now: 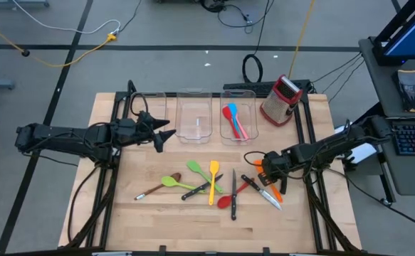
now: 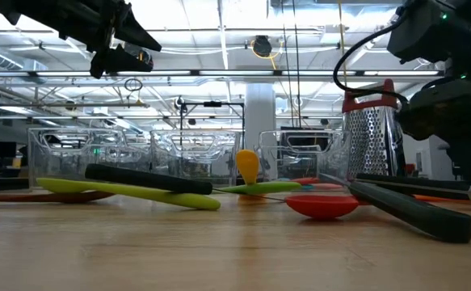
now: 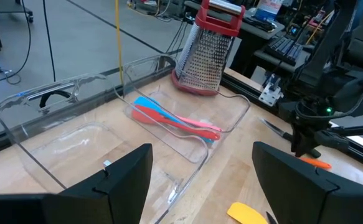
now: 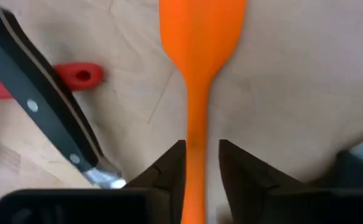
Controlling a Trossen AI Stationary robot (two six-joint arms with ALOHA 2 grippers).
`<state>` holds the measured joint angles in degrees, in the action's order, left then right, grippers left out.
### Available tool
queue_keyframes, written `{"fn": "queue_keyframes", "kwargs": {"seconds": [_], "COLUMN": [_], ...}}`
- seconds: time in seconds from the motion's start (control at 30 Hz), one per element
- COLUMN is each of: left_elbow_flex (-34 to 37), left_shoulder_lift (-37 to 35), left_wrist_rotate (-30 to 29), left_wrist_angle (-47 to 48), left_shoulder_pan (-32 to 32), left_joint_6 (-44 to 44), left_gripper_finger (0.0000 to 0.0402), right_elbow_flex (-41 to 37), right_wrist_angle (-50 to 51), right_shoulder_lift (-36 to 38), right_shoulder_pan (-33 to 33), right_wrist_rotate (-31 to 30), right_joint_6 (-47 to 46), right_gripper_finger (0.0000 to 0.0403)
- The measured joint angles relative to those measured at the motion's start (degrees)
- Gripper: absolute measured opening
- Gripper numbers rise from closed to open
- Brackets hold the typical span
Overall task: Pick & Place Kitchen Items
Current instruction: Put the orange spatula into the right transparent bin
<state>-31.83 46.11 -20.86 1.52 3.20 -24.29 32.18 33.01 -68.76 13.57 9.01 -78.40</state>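
An orange spatula [image 4: 200,56] lies on the wooden table at the right of the utensil pile, also visible in the high view [image 1: 276,197]. My right gripper [image 1: 268,174] stands over it, part open around its handle [image 4: 202,168]. A black-handled knife [image 4: 44,106] and a red spoon's handle end [image 4: 75,76] lie beside it. My left gripper [image 1: 163,135] is open and empty, up in the air by the left clear bin [image 1: 148,114]; its wrist view [image 3: 200,180] looks over the bins. Green, yellow and red utensils and knives [image 1: 213,181] lie at mid-table. My right gripper has the orange spatula's narrow handle [image 4: 198,140] loosely between its two parted fingers, below the blade. The fingers come from above, pointing down, and lie across the handle. The spatula seems to lie flat on the table.
Three clear bins stand in a row at the back; the right bin [image 1: 237,107] holds a blue and a pink spatula [image 3: 175,121]. A red-and-steel box grater [image 1: 282,99] stands at the back right. Bare wood shows along the table's near edge and left side.
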Motion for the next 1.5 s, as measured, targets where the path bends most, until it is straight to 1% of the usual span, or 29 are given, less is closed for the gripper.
{"fn": "queue_keyframes", "kwargs": {"seconds": [0.13, 0.23, 0.4, 0.57, 0.7, 0.83, 1.07, 1.17, 1.33, 1.5], "left_elbow_flex": [0.0, 0.0, 0.0, 0.0, 0.0, 0.0, 0.0, 0.0, 0.0, 0.0], "left_shoulder_lift": [0.0, 0.0, 0.0, 0.0, 0.0, 0.0, 0.0, 0.0, 0.0, 0.0], "left_wrist_rotate": [0.0, 0.0, -0.02, -0.04, -0.04, -0.05, -0.07, -0.07, -0.09, -0.13], "left_wrist_angle": [0.0, 0.0, 0.0, 0.0, -0.01, 0.0, 0.0, 0.0, 0.01, 0.02], "left_shoulder_pan": [-0.01, 0.0, -0.02, -0.02, -0.01, 0.0, 0.0, -0.02, 0.0, 0.0], "left_joint_6": [0.02, 0.02, 0.1, 0.11, 0.06, -0.2, -0.22, -0.2, -0.18, 0.11], "left_gripper_finger": [0.0278, 0.0278, 0.0278, 0.0278, 0.0278, 0.0278, 0.0278, 0.0278, 0.0278, 0.0278], "right_elbow_flex": [0.02, 0.02, 0.07, -0.31, -0.9, -1.01, -1.12, -1.23, -1.4, -1.36], "right_wrist_angle": [-0.12, -0.02, 0.25, -0.06, -0.4, -0.58, -0.44, -0.61, -0.75, -0.88], "right_shoulder_lift": [0.01, 0.03, 0.01, -1.7, -2.93, -2.96, -2.5, -0.77, 3.62, 6.52], "right_shoulder_pan": [1.96, 3.66, 6.3, 7.54, 7.51, 7.54, 7.14, 6.75, 5.0, 1.44], "right_wrist_rotate": [0.41, 1.79, 1.58, 1.49, 1.05, -2.35, -4.44, -4.51, -9.07, -10.59], "right_joint_6": [-1.85, -2.39, -5.23, -6.43, -6.44, -6.52, -6.62, -6.62, -7.72, -6.74], "right_gripper_finger": [0.0126, 0.0138, 0.0138, 0.0131, 0.013, 0.013, 0.013, 0.013, 0.013, 0.013]}}
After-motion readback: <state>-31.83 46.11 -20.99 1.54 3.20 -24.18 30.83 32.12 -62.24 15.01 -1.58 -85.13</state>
